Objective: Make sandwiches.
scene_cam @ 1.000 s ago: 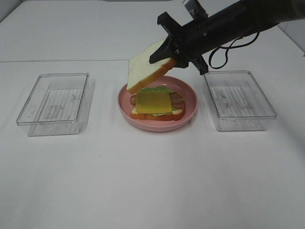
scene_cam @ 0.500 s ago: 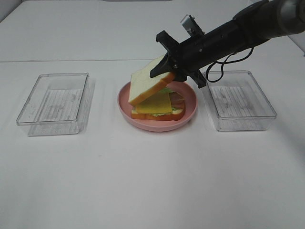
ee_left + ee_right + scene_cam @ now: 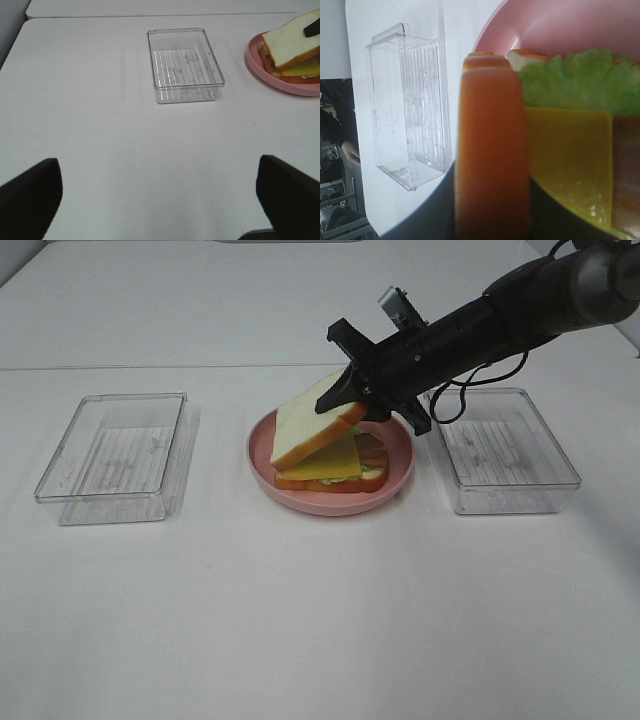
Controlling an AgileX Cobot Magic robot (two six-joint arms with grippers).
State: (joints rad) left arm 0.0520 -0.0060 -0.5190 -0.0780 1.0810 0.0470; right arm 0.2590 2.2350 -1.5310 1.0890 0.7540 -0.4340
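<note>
Right gripper clamped on top bread slice, tilted over the sandwich on pink plate, table centre | left gripper spread, empty | step: capping stack | next: level slice, lower, release.

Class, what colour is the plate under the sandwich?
The plate is pink, clearest in the exterior high view.

Sandwich on plate, between trays
</note>
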